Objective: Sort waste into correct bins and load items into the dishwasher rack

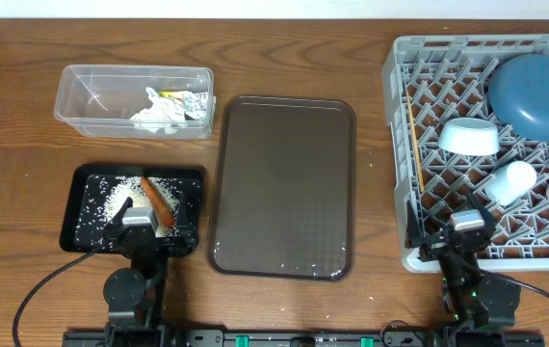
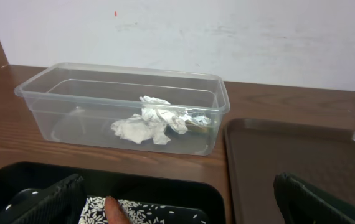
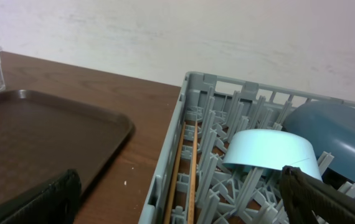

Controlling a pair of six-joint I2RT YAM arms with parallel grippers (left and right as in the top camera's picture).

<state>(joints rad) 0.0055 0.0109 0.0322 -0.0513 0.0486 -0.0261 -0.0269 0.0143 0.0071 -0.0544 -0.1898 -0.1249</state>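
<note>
Carrot [image 1: 156, 200] just ahead of L tool [image 1: 144, 229] (spread); R tool [image 1: 467, 229] spread at rack [image 1: 397, 116].

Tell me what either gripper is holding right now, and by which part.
Nothing: the left gripper and right gripper are both open and empty.

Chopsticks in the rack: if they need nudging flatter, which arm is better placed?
Right, probably. The right end effector hovers at the near edge of the dishwasher rack, close to the chopsticks, which its wrist camera sees. The left end effector is at the black tray, left of the serving tray.
</note>
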